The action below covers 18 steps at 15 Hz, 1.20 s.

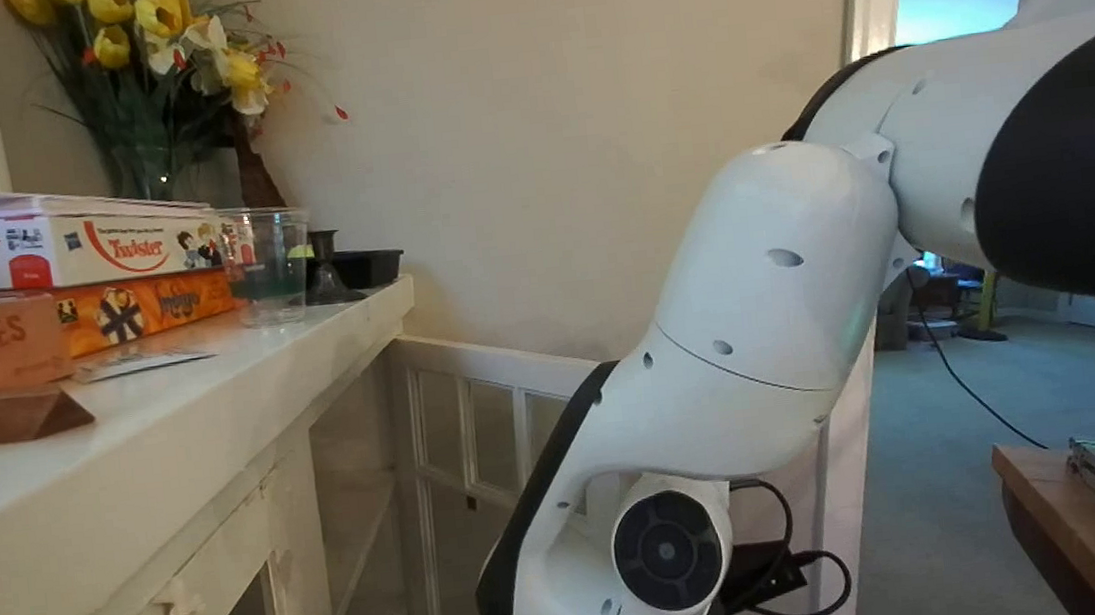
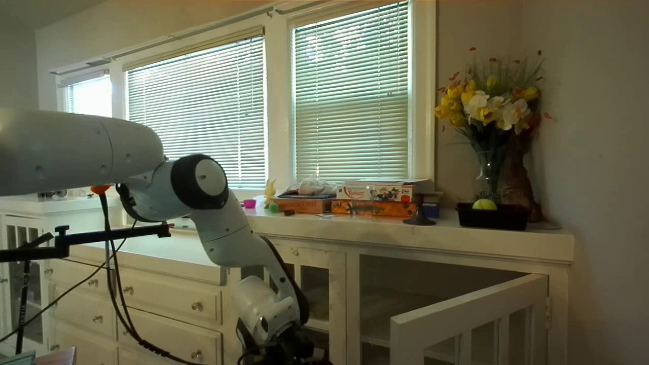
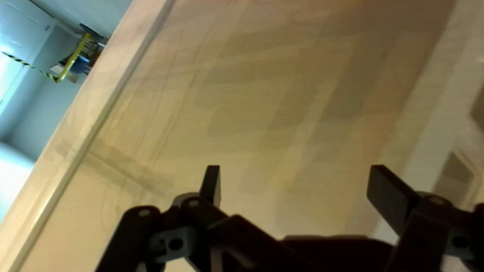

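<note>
My gripper [image 3: 294, 181] is open in the wrist view, with nothing between its fingers. A pale wall [image 3: 264, 113] with soft shadows lies behind the fingers. A white panelled edge [image 3: 423, 162], perhaps the cabinet door, shows at the right of the wrist view. In an exterior view the wrist end [image 2: 291, 344] is at the bottom edge, in front of the white cabinet [image 2: 350, 304]; its fingertips are cut off. The cabinet door [image 2: 466, 306] [image 1: 503, 362] stands swung open to the right of the arm. It also shows behind the arm. I cannot tell whether the gripper touches it.
The white counter [image 1: 216, 410] bears a Twister box [image 1: 139, 241] on an orange box [image 1: 156, 307], a clear cup [image 1: 271, 274] and a flower vase [image 1: 153, 170]. A black tray [image 2: 492, 219] holds a yellow-green ball [image 2: 484, 204]. A dark stand [image 2: 419, 215] is beside it. Drawers [image 2: 167, 304] are at left.
</note>
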Motion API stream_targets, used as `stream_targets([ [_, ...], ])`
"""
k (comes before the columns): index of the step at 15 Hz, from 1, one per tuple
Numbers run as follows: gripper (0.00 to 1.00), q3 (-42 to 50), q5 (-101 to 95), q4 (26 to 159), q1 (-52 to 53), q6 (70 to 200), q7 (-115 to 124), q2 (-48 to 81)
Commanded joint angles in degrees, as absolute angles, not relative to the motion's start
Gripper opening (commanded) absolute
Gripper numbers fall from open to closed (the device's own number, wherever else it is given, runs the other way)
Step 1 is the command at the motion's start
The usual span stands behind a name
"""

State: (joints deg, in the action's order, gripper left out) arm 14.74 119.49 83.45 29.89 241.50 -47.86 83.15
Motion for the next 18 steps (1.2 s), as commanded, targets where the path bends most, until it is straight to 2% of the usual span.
stream_targets([
  [1,1.0,15.07,119.28,75.27,33.67,243.05,-52.82,85.82],
  [9,1.0,17.59,110.75,65.35,31.58,240.31,-72.33,86.19],
  [11,0.74,17.95,110.31,62.97,30.07,239.59,-75.32,86.59],
  [18,0.22,18.34,110.62,60.06,27.16,239.68,-80.19,86.55],
])
